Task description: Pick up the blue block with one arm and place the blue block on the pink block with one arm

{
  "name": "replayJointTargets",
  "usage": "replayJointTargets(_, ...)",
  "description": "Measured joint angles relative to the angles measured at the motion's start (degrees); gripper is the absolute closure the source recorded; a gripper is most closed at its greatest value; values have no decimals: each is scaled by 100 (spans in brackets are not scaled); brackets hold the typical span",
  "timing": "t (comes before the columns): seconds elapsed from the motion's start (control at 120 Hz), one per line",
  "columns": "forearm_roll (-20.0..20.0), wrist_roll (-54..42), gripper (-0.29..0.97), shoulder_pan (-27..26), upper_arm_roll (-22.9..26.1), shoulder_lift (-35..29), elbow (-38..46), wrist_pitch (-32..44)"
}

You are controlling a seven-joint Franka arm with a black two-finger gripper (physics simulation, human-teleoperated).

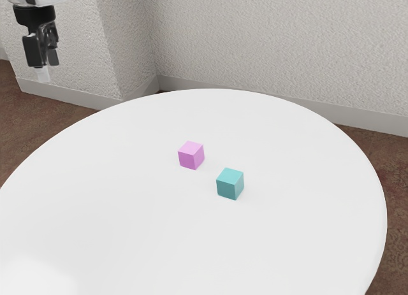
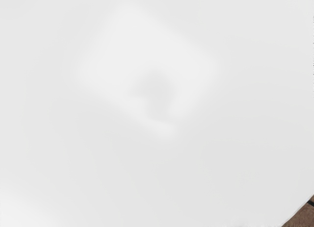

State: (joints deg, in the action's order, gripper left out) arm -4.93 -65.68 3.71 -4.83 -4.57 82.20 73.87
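Up at the frame's upper left hangs the gripper (image 1: 41, 60), its opening unclear; the blue block (image 1: 230, 183) sits just lower right of the pink block (image 1: 191, 155).

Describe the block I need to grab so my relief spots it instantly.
Start at the round white table. Two small cubes sit near its middle, not touching. The blue block is the teal-tinted one, toward the exterior view's right of the pink block.

exterior: looking down over the whole table (image 1: 306, 244) toward the wall (image 1: 268, 40)
wrist: pointing down at its top
shared: the table's top
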Motion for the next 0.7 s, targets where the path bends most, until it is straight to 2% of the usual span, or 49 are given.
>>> replayJointTargets(0.35, -6, -483, 0, 4, 5, -15, 0, -6)
replayJointTargets(0.483, 7, -603, 0, 60, 96, 18, -812, -157)
replayJointTargets(0.567, -23, -661, 0, 133, 428, -11, -1356, -292)
replayJointTargets(0.7, -134, -735, 0, -135, 654, -17, -1564, -410)
